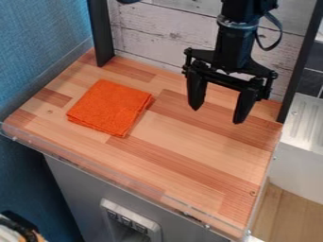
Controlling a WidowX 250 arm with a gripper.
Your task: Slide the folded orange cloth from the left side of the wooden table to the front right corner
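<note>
Hanging empty over the back right of the counter [189, 151], the pincer [217, 116] is open, 2 fingers [197, 92] apart; on the counter's left, an orange cloth [108, 108] lies flat, folded perhaps for neatness.

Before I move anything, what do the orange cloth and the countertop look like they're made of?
The orange cloth looks like terry or microfiber, soft and matte, going by its fuzzy surface and thick folded edges; which of the two is unclear. The countertop appears to be wood with a smooth, satin finish, judging by its light and reddish grained strips, though a printed laminate is possible.
</note>
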